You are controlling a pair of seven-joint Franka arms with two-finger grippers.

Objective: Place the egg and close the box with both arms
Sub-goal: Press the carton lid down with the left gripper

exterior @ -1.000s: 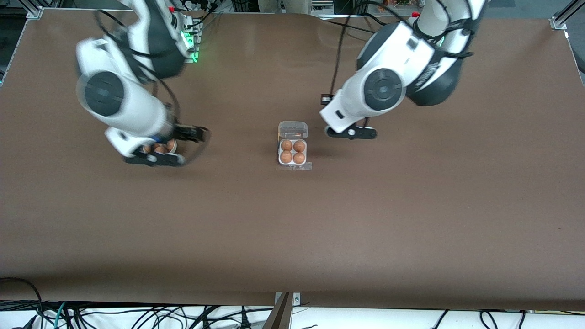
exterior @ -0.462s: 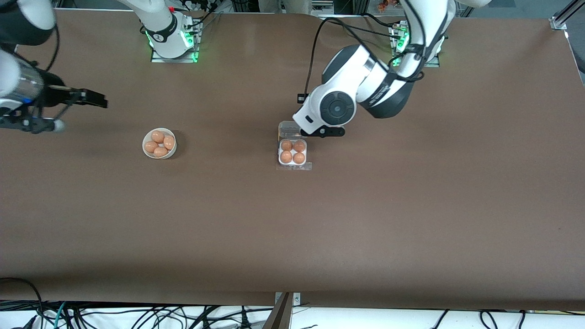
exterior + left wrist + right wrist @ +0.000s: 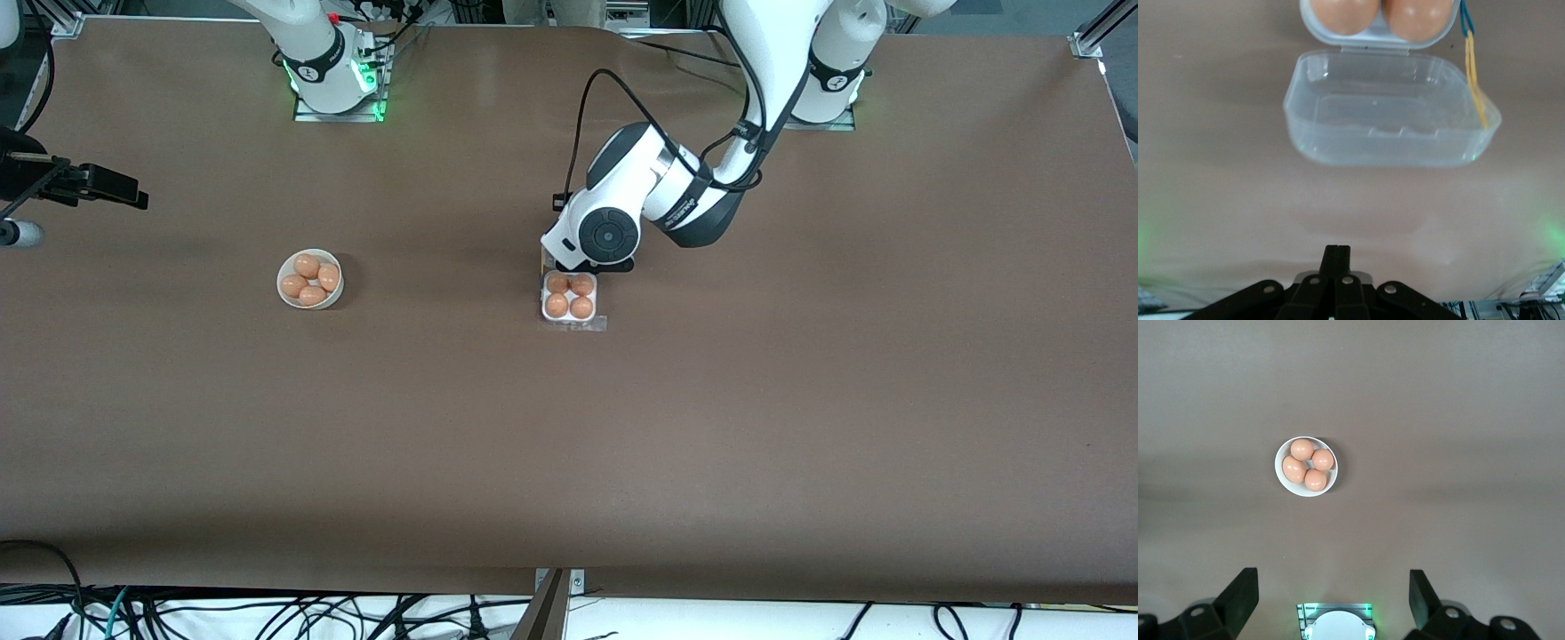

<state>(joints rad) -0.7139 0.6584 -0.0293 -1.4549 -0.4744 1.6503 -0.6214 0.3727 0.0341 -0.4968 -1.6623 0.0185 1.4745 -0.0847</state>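
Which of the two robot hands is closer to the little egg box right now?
The left. The left gripper, shut, sits by the box's open lid. The right gripper, open, is up high at the right arm's end of the table.

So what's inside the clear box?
Four brown eggs fill the box, one in each cell. Its lid lies open and empty. The cell bottoms are hidden under the eggs.

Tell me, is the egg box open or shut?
Open. The clear lid lies flat on the table, folded back from the box, and four eggs sit uncovered in it.
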